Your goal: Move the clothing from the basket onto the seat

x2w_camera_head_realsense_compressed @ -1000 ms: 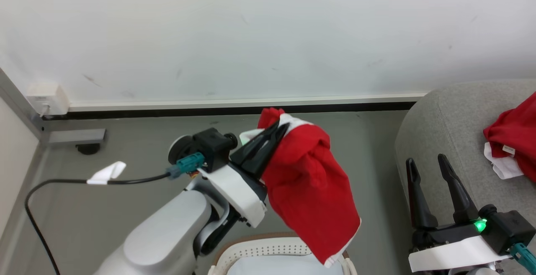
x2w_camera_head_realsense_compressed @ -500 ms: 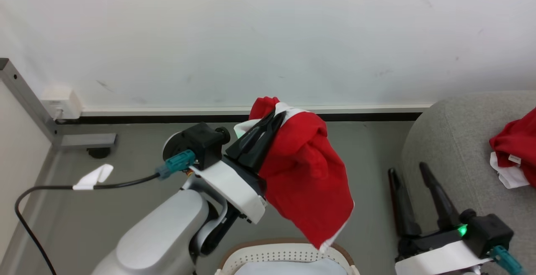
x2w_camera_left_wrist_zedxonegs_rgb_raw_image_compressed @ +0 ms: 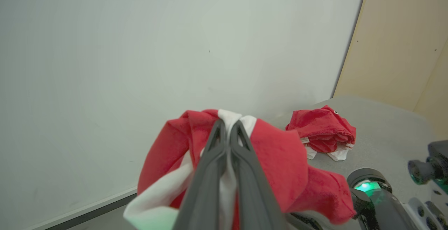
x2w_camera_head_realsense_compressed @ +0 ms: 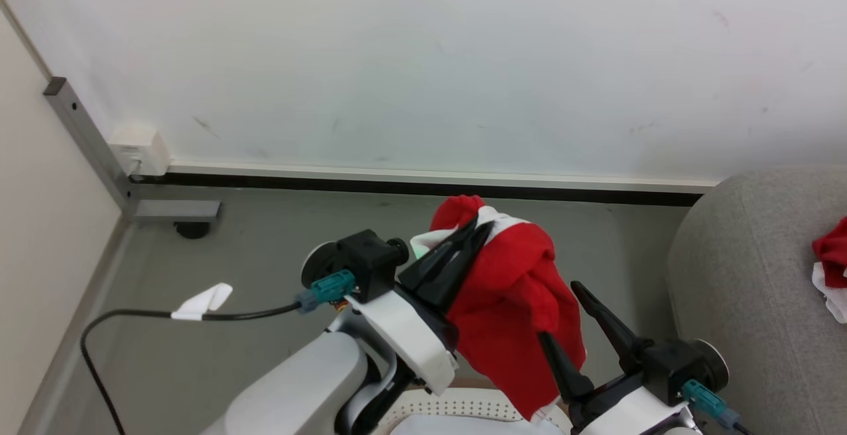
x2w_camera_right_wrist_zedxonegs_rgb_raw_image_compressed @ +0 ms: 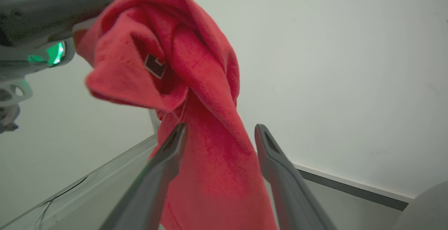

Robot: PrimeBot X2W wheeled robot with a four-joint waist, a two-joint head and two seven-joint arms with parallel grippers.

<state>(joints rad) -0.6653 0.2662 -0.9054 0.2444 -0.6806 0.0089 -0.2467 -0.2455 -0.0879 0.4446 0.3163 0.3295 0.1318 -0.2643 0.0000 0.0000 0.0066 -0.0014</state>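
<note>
"Above the basket, the left gripper pinches the red jersey tight. It hangs in the air."
"And the right gripper?"
"Fingers spread wide, close by the hanging cloth. Best carry it high over to the grey seat, beside the other red garment."
"Any words?"
"Just a black patch. Can't read it."

Left forearm slants up toward the right. Left tool: fingers pressed together, clamped on a red garment. Right tool: low at right, fingers spread wide and pointing up-left, the garment hanging between them.
</note>
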